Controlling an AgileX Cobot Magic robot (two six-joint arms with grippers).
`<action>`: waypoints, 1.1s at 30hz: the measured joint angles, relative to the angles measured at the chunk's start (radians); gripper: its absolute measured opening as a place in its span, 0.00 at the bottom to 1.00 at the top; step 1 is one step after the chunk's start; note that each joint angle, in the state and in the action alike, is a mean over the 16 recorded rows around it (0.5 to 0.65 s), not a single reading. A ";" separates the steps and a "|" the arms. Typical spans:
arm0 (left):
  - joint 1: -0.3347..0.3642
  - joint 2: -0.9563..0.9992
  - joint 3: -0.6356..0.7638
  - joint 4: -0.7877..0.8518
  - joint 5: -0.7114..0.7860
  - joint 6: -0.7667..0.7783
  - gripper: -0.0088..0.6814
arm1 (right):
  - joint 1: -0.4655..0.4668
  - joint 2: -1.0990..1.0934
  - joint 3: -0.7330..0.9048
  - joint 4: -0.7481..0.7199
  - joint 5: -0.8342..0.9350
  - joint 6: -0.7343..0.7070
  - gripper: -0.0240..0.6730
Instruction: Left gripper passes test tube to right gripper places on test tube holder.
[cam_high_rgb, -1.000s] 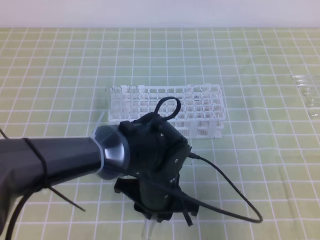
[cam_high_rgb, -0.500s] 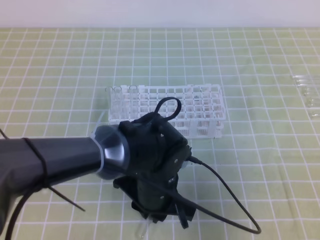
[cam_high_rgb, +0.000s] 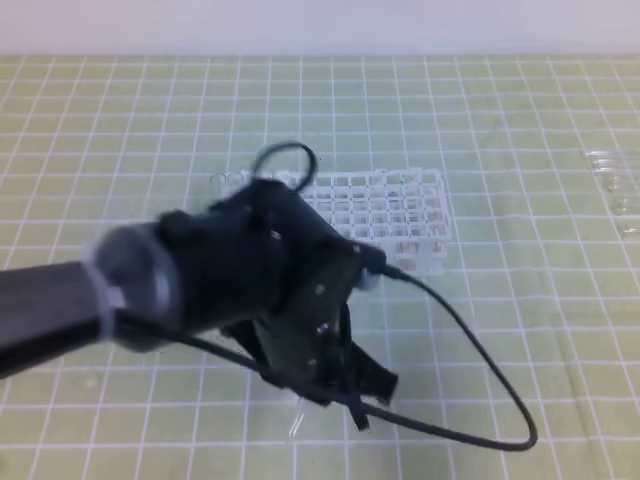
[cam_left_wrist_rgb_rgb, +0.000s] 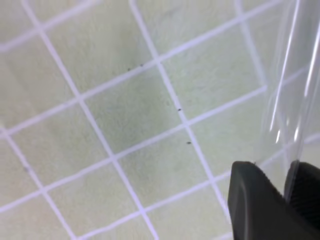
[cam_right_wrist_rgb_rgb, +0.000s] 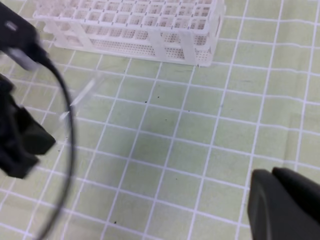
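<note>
Two hands: my left hand (cam_left_wrist_rgb_rgb: 287, 192) pinches the test tube (cam_left_wrist_rgb_rgb: 292, 85) just above the tabletop (cam_high_rgb: 520, 120), near the test tube holder (cam_high_rgb: 390, 215); my right hand (cam_right_wrist_rgb_rgb: 285, 205) is closed, empty.

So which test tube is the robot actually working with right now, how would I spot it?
Find the white rack on the green grid mat, then the black left gripper in front of it. The test tube is the clear one pinched between its fingers, not those lying far right.
</note>
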 joint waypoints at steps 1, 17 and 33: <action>0.000 -0.020 0.000 0.005 -0.013 0.003 0.11 | 0.000 0.000 0.000 0.000 0.000 0.000 0.01; 0.000 -0.445 0.187 0.374 -0.400 -0.164 0.09 | 0.000 0.000 0.000 0.140 -0.064 -0.109 0.01; 0.001 -0.740 0.547 1.308 -0.616 -1.123 0.06 | 0.014 0.114 -0.015 0.977 -0.204 -0.924 0.01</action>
